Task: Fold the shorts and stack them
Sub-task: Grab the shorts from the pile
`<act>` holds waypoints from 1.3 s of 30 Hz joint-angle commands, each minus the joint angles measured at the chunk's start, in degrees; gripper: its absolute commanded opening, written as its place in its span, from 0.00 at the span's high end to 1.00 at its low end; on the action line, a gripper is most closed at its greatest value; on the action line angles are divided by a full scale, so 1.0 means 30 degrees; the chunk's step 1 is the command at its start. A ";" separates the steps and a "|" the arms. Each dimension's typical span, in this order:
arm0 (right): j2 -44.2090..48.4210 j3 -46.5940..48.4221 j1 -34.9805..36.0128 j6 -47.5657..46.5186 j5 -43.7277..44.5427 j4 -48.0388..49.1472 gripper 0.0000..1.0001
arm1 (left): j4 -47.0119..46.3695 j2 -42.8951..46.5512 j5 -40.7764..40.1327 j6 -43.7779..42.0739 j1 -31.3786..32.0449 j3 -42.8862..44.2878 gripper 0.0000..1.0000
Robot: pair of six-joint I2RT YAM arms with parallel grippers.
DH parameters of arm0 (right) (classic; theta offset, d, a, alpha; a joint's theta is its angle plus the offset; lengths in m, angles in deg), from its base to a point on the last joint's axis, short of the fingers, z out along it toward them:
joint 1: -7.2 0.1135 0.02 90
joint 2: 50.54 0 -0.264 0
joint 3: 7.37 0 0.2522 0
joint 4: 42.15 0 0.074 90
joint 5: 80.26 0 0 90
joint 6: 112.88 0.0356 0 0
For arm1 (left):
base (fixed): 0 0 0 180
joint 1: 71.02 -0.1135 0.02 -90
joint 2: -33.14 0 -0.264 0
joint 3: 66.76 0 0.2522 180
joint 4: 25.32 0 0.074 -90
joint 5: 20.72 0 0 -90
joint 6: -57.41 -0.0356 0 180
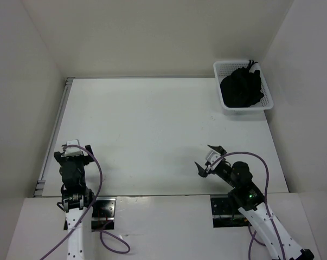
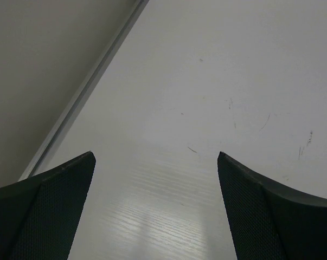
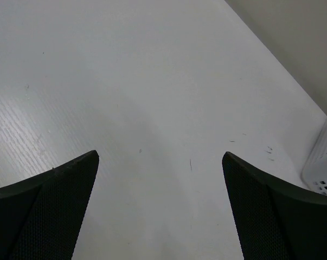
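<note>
The black shorts (image 1: 241, 88) lie bunched up inside a white basket (image 1: 268, 99) at the far right of the table. No logo shows. My left gripper (image 1: 74, 149) is open and empty near the front left, far from the shorts. My right gripper (image 1: 209, 157) is open and empty near the front right, well short of the basket. In the left wrist view my gripper (image 2: 156, 157) has its jaws wide apart over bare table. In the right wrist view my gripper (image 3: 160, 156) is open too, with a corner of the basket (image 3: 323, 170) at the right edge.
White walls enclose the table on the left, back and right. A metal rail (image 1: 56, 125) runs along the table's left edge; it also shows in the left wrist view (image 2: 82, 92). Cables loop from both arm bases at the near edge.
</note>
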 commanded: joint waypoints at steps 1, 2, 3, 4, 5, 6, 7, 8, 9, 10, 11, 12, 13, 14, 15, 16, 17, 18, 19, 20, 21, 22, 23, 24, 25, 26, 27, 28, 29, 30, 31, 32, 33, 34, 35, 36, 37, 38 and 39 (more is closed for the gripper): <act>0.0164 -0.0754 -0.0093 -0.1358 -0.0719 0.0330 0.01 | -0.0428 0.0346 0.0005 -0.0047 0.0008 0.0045 0.00; 0.0164 -0.0754 -0.0093 -0.2642 -0.1421 0.0040 0.01 | -0.0428 0.0346 0.0005 -0.0047 0.0008 0.0219 0.00; 0.0164 -0.0754 -0.0093 -0.6455 -0.3023 -0.0311 0.01 | -0.0428 0.0346 0.0237 -0.0047 0.0008 0.0221 0.00; 0.0164 -0.0754 -0.0093 -0.8639 -0.3677 -0.0691 0.01 | -0.0602 0.0346 0.0674 -0.0047 0.0008 0.0221 0.00; 0.0164 -0.0928 -0.0093 -1.0546 -0.4119 -0.1014 0.01 | -0.0807 0.0346 0.1462 -0.0047 0.0008 0.0221 0.00; 0.0164 -0.0929 -0.0093 -1.2306 -0.4674 -0.1191 0.01 | -0.1215 0.0346 0.3877 -0.0047 0.0008 0.0221 0.00; 0.0164 -0.0929 -0.0093 -1.2758 -0.4680 -0.1193 0.01 | -0.1219 0.0346 0.5554 -0.0047 0.0008 0.0221 0.00; 0.0164 -0.0929 -0.0093 -1.3314 -0.4448 -0.1367 0.01 | -0.0929 0.0346 0.7630 -0.0047 0.0008 0.0221 0.00; 0.0164 -0.0929 -0.0093 -1.5930 -0.3198 -0.1775 0.01 | -0.0926 0.0346 0.9565 -0.0047 0.0008 0.0221 0.00; 0.0164 -0.0929 -0.0093 -1.7406 -0.2432 -0.2156 0.01 | -0.0926 0.0346 0.9962 -0.0047 0.0008 0.0221 0.00; 0.0164 -0.0726 -0.0093 -1.8378 -0.1641 -0.2769 0.01 | -0.1100 0.0346 1.0169 -0.0047 0.0008 0.0221 0.00; 0.0164 -0.0724 -0.0093 -1.8881 -0.0415 -0.2775 0.01 | -0.1943 0.0346 0.9620 -0.0047 0.0008 0.0047 0.00; 0.0164 -0.0347 -0.0093 -1.8712 0.0120 -0.2775 0.01 | -0.2561 0.0346 0.9092 -0.0047 0.0008 0.0045 0.00; 0.0164 -0.0140 -0.0093 -1.8449 0.0618 -0.2253 0.01 | -0.3176 0.0346 0.8768 -0.0047 0.0008 0.0045 0.00; 0.0164 -0.0138 -0.0093 -1.5836 0.1986 -0.0827 0.01 | -0.4429 0.0346 0.8127 -0.0047 0.0008 0.0045 0.00; 0.0164 -0.0138 -0.0093 -1.3983 0.2870 0.1450 0.01 | -0.4877 0.0346 0.8294 -0.0047 0.0008 0.0306 0.00; 0.0164 -0.0138 -0.0093 -1.2949 0.3604 0.3851 0.01 | -0.5142 0.0346 0.9369 -0.0047 0.0008 0.0541 0.00; 0.0164 -0.0138 -0.0093 -1.2939 0.3930 0.5934 0.01 | -0.5145 0.0346 1.0685 -0.0047 0.0008 0.0978 0.00; 0.0164 0.0819 -0.0093 -1.3287 0.3527 0.5375 0.01 | -0.5377 0.0346 1.0727 -0.0047 0.0008 0.1156 0.00; 0.0164 0.1669 -0.0093 -1.2855 0.3088 0.4267 0.01 | -0.6250 0.0085 1.0089 -0.0047 0.0008 0.1332 0.00; -0.0271 0.3360 -0.0093 -1.2126 0.2707 0.2458 0.01 | -0.6258 0.0083 0.9677 -0.0047 0.0008 0.1798 0.00; -0.0826 0.4102 -0.0093 -1.0001 0.2906 0.2179 0.01 | -0.6258 -0.0120 0.9499 -0.0047 0.0008 0.2093 0.00; -0.1702 0.4777 -0.0093 -0.8849 0.3633 0.2176 0.01 | -0.5910 -0.0325 0.9497 -0.0047 0.0008 0.2415 0.00; -0.2987 0.6495 -0.0093 -0.7909 0.4540 0.2147 0.01 | -0.5646 -0.0530 0.9758 -0.0047 0.0008 0.2795 0.00; -0.6654 0.7788 -0.0093 -0.6913 0.6144 0.1567 0.01 | -0.5237 -0.1345 1.0805 -0.0047 0.0008 0.3727 0.00; -1.3188 1.2558 -0.0093 -0.2988 0.7117 -0.1224 0.01 | -0.3783 -0.2948 1.2265 -0.0047 0.0008 0.5041 0.00; -1.3253 1.2605 -0.0093 -0.2949 0.7127 -0.1251 0.01 | -0.3768 -0.4124 1.2280 -0.0047 0.0008 0.5054 0.00; -1.5052 1.3998 -0.0093 -0.0570 0.7881 -0.1832 0.01 | -0.2173 -0.5470 1.3875 -0.0047 0.0008 0.6737 0.00; -1.6578 1.6216 -0.0093 0.0208 0.8179 -0.2099 0.01 | -0.1606 -0.6963 1.4326 -0.0047 0.0182 0.7653 0.00; -1.8827 1.7079 -0.0093 0.0651 0.8385 -0.2536 0.01 | -0.0875 -1.0313 1.4708 -0.0047 0.0184 0.8677 0.00; -1.9748 1.7871 -0.0093 0.1554 0.8706 -0.2541 0.01 | 0.0176 -1.2087 1.4161 -0.0047 0.0358 0.9789 0.00; -2.0599 1.9387 -0.0093 0.2201 0.8941 -0.2541 0.01 | 0.0680 -1.3874 1.3633 -0.0047 0.0360 1.2266 0.00; -2.2347 2.0157 -0.0819 0.2672 0.8943 -0.2773 0.01 | 0.1352 -1.7256 1.3135 -0.0047 0.0360 1.3625 0.00; -2.3264 2.1034 -0.1377 0.3199 0.8334 -0.3007 0.01 | 0.2664 -1.8827 1.2231 -0.0047 0.0360 1.4915 0.00; -2.4259 2.3131 -0.1992 0.4625 0.7951 -0.3184 0.01 | 0.3228 -2.1250 1.1816 -0.0047 0.0360 1.6059 0.00; -2.5371 2.4313 -0.3158 0.5307 0.7570 -0.4026 0.01 | 0.4017 -2.2145 1.1521 -0.0047 0.0360 1.7665 0.00; -2.7935 2.7109 -0.3721 0.6038 0.7305 -0.4673 0.01 | 0.4431 -2.2879 1.1286 -0.0047 0.0360 1.8261 0.00; -2.9266 2.8500 -0.4248 0.7380 0.7071 -0.5317 0.01 | 0.5015 -2.4394 1.0965 -0.0047 0.0360 1.8848 0.00; -3.0555 2.9790 -0.4689 0.8089 0.7068 -0.5875 0.01 | 0.6500 -2.5308 1.0556 -0.0047 0.0592 1.9491 0.00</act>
